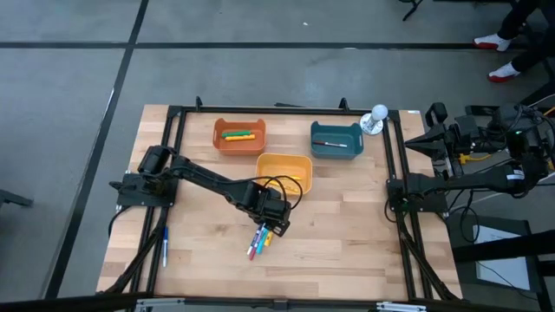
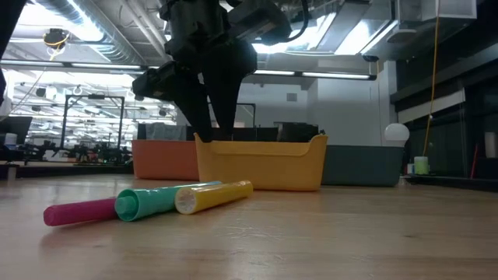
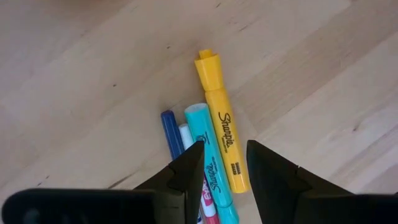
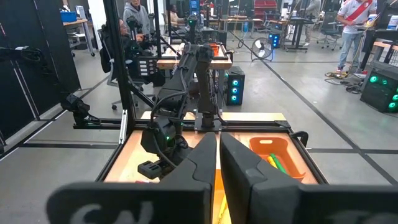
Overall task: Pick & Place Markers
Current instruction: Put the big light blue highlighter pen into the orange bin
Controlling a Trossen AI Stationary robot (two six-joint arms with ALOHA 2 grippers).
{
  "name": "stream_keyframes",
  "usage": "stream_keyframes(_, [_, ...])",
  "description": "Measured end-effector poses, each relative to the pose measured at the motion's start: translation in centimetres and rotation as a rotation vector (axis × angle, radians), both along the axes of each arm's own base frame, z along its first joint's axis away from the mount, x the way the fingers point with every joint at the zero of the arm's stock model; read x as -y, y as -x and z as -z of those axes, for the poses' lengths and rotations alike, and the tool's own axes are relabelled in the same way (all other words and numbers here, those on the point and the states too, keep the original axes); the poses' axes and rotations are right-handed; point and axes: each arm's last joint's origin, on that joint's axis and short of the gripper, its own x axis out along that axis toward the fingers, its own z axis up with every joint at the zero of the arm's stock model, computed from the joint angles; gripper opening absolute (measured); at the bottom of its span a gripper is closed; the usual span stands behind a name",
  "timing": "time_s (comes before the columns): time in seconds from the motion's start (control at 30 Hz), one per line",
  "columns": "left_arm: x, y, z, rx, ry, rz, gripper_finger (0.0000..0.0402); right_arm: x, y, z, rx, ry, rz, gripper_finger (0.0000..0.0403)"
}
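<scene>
Four markers (image 3: 214, 146) under the part-open, empty left gripper (image 3: 224, 158); three bins (image 1: 284, 169); right gripper (image 4: 217, 155) nearly closed.

Markers (image 1: 260, 239) clustered on table (image 1: 347, 251), three bins (image 1: 284, 169) behind them

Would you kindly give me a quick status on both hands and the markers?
Left hand open, poised over the marker cluster, straddling the yellow marker. Right hand parked off the table's right edge. Yellow bin just beyond the cluster, not blocking.
</scene>
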Motion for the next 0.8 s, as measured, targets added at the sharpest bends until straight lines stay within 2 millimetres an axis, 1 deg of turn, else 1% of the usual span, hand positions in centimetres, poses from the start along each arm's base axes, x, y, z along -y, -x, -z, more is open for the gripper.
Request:
stream_keyframes(0.47, [0.2, 0.0, 0.0, 0.001, -0.005, -0.007, 0.0114, 0.0, 0.0, 0.0, 0.0, 0.0, 0.0, 0.0023])
stream_keyframes(0.53, [0.3, -0.2, 0.6, -0.005, 0.001, -0.014, 0.0114, 0.0, 0.0, 0.0, 0.0, 0.0, 0.0, 0.0023])
stream_keyframes(0.67, [0.6, -0.8, 2.4, -0.037, 0.059, -0.006, 0.0114, 0.0, 0.0, 0.0, 0.0, 0.0, 0.0, 0.0023])
stream_keyframes(0.8, [0.8, -1.1, 3.1, -0.048, 0.083, -0.011, 0.0114, 0.0, 0.0, 0.0, 0.0, 0.0, 0.0, 0.0023])
